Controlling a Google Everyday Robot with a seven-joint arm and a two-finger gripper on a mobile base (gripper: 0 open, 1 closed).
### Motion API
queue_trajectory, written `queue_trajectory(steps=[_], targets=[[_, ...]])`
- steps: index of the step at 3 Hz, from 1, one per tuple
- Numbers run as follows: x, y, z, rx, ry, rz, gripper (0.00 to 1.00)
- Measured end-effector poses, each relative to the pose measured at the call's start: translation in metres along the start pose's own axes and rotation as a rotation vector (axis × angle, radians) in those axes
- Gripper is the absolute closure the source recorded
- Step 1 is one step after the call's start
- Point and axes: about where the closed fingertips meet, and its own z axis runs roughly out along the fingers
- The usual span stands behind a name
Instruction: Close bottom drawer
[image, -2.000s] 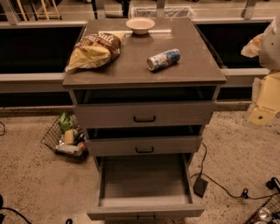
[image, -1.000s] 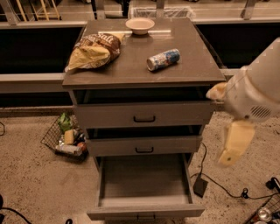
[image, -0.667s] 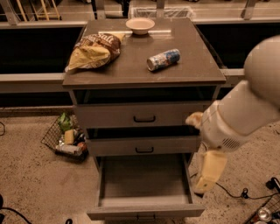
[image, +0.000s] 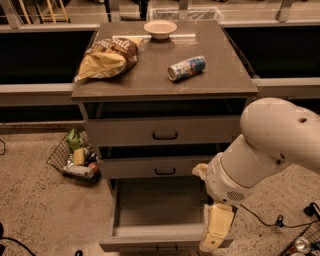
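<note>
tool at open bottom drawer, "Salt" chip bag

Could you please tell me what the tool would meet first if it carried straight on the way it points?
The tool points down at the right front corner of the bottom drawer, so it would probably meet that rim first; depth is unclear.

We see a chip bag lying near the left edge of the counter, a pale bowl at the middle of its back edge, and a can on its side nearer the right edge. Below the front edge sit the top drawer and middle drawer, each with a black handle. On the floor past the left edge stands a wire basket of groceries.
</note>
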Motion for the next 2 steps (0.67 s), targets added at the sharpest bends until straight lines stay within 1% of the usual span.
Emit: queue_trajectory(steps=[1,2], targets=[[0.000,0.000,0.000,0.001,0.000,-0.001,0.00],[0.004,-0.005,0.019,-0.021,-0.031,-0.007,0.00]])
